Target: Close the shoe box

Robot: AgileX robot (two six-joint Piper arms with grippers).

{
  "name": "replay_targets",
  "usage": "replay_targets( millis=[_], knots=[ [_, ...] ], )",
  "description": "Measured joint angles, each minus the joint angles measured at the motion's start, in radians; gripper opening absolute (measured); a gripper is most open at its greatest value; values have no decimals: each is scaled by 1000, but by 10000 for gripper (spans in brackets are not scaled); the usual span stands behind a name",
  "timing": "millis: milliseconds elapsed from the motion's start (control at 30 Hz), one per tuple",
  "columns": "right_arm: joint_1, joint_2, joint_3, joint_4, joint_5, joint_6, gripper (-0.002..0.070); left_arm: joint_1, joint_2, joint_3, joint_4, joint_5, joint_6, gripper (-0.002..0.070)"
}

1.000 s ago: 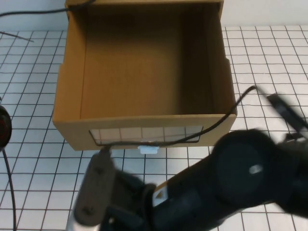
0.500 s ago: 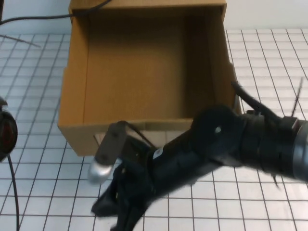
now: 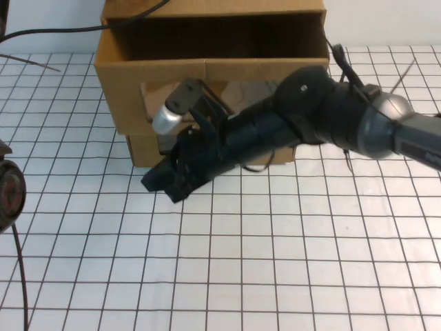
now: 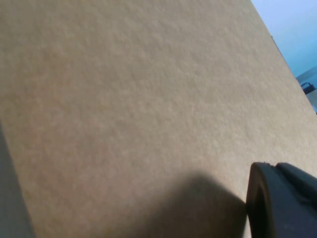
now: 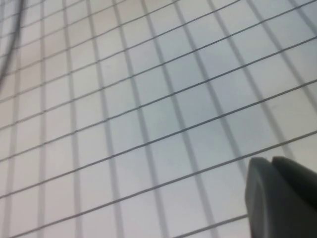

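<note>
The brown cardboard shoe box (image 3: pixel 172 71) stands at the far middle of the table. Its drawer front (image 3: pixel 141 148) still stands out from the outer shell, with part of the clear window (image 3: pixel 153 98) showing. The white handle is hidden behind my right arm. My right gripper (image 3: pixel 164 182) reaches across the front of the box from the right, looks shut and empty, and lies low by the drawer's lower left front. In the right wrist view it (image 5: pixel 280 198) hangs over the grid table. My left gripper (image 4: pixel 277 198) is close against a plain cardboard wall (image 4: pixel 138 99); it does not show in the high view.
A white grid-lined table (image 3: pixel 275 262) stretches in front of the box. A dark round object with red on it (image 3: pixel 8 193) sits at the left edge with a black cable (image 3: pixel 17 276) running down. Another cable (image 3: pixel 62 29) leads to the box's back left corner.
The drawer has slid partway back into its shell, hiding part of the open inside. My right arm has pushed forward against the drawer front.
</note>
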Motion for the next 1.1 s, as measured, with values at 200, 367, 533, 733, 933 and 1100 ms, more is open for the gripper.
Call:
replay_targets(
  millis=[200, 367, 533, 733, 933, 1100],
  knots=[
    [-38, 144, -242, -72, 60, 88, -10, 0, 0, 0, 0, -2, 0, -6],
    [-76, 229, -413, -78, 112, 174, -13, 0, 0, 0, 0, -2, 5, -6],
    [-106, 250, -457, -76, 141, 235, -13, 0, 0, 0, 0, -2, 5, -6],
    [-111, 253, -473, -98, 256, 251, -13, 0, 0, 0, -2, -4, 7, -6],
    [-94, 185, -473, -140, 372, 260, -13, 3, -52, 2, -17, 18, 9, -5],
    [-93, -4, -473, -140, 368, 286, -13, 3, -168, 2, -19, 22, 31, -5]
  ],
)
